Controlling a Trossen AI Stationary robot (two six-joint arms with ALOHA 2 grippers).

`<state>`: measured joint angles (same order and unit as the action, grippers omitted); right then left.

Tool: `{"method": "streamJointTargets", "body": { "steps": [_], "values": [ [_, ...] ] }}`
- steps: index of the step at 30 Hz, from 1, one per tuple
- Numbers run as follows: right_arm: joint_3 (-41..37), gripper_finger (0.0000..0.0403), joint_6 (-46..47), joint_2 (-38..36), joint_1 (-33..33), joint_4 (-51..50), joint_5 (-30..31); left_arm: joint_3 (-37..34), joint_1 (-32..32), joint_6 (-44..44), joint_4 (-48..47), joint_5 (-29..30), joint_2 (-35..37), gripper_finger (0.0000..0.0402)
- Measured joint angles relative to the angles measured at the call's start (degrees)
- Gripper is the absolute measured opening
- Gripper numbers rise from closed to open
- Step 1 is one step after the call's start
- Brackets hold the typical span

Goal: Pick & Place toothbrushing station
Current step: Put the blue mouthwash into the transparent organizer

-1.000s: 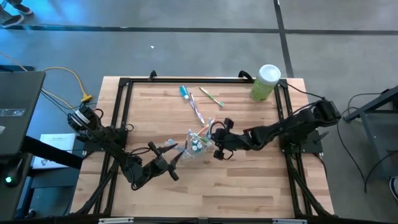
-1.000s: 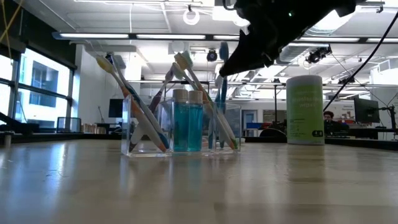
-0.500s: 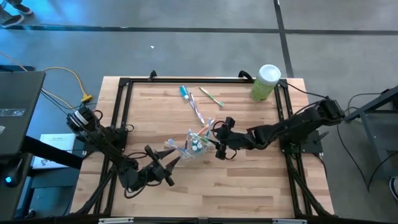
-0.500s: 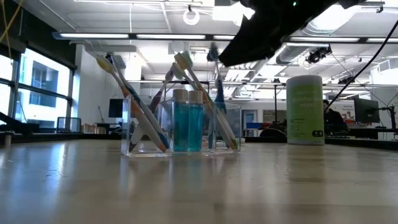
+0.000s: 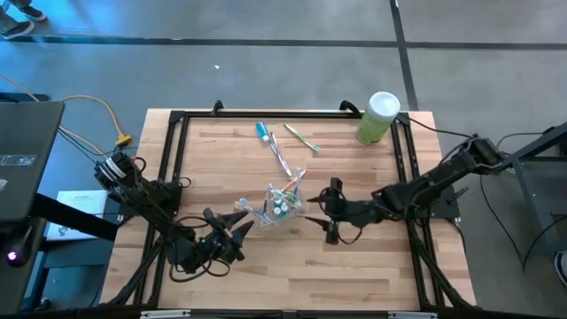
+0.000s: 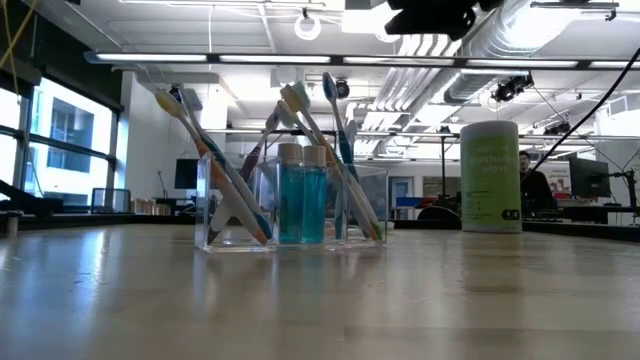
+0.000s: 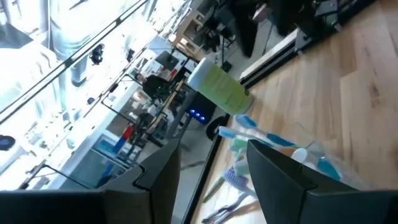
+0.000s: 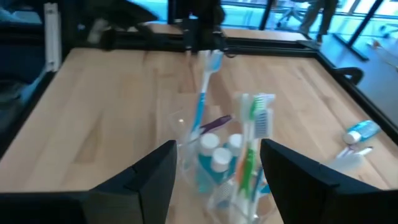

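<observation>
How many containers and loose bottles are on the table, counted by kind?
Clear holder: 1
Green canister: 1
Loose bottle: 1
Total: 3

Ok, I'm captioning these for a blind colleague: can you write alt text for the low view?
A clear plastic cup stands on the wooden table, holding slanted multicoloured toothbrushes and two teal bottles. A light-green canister stands to its right; a dark robot gripper shows at the top edge.

Wooden table (image 5: pixel 354 257) (black-framed) carries clear cup (image 5: pixel 282 206), loose toothbrushes (image 5: pixel 280 156), bottle (image 5: pixel 261 131), green canister (image 5: pixel 378 118).
</observation>
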<state>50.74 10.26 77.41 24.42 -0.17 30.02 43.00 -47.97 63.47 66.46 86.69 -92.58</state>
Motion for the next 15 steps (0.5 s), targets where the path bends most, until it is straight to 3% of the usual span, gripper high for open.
{"method": "streamJointTargets", "body": {
  "steps": [8, 13, 15],
  "values": [
    [0.0, 0.0224, 0.0, -0.1, 3.9, -0.6, 0.0, 0.0, 4.0, 4.3, -1.5, 2.5, 0.1, 0.0179],
    [0.0, 0.0224, -1.2, -0.1, 4.0, -0.6, 0.1, 0.0, 8.2, 11.3, -0.3, -2.3, 0.2, 0.0179],
    [0.0, 0.0224, -2.8, -0.1, 3.9, -0.7, 0.1, 0.0, 9.6, 14.8, 3.7, -8.3, 0.2, 0.0179]
  ]
}}
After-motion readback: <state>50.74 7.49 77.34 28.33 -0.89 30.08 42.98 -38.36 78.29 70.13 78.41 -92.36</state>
